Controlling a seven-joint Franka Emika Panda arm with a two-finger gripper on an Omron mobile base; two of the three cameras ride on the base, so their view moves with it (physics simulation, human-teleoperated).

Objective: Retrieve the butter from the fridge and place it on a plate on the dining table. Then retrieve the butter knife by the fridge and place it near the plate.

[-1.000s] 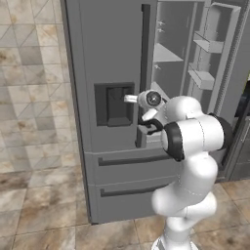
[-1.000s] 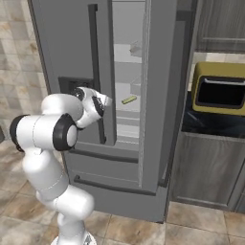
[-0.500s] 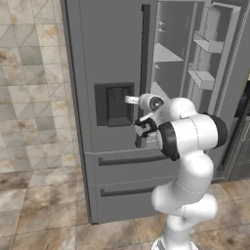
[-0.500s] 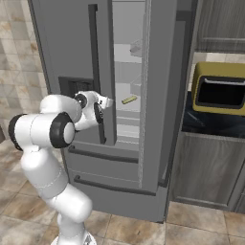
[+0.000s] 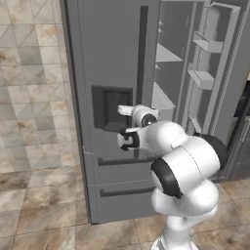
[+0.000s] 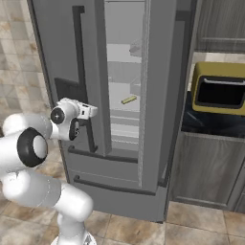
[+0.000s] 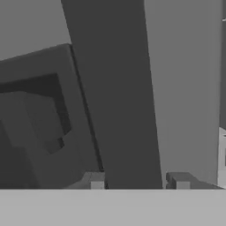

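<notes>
While the butter (image 6: 128, 100) sits on a fridge (image 5: 105, 58) shelf, right door open, we hold fingers (image 7: 96, 181) around the left door's handle, pulling it; everything remains undone.

Fridge (image 6: 119, 110) rt door open, butter (image 6: 128, 100) on mid shelf inside. Dispenser panel (image 5: 112, 108) on left door, handle (image 5: 142, 68) at its 1 o'clock. Oven (image 6: 220, 93) at fridge's 3 o'clock.

Grey fridge (image 5: 112, 73) left door partly open, right door swung open — bare white shelves (image 5: 166, 54) and door bins (image 5: 207, 44) exposed, dark dispenser panel (image 5: 111, 108) mid-door, gripper (image 5: 125, 140) just below it — jaw state unclear, tiled floor (image 5: 39, 229).
</notes>
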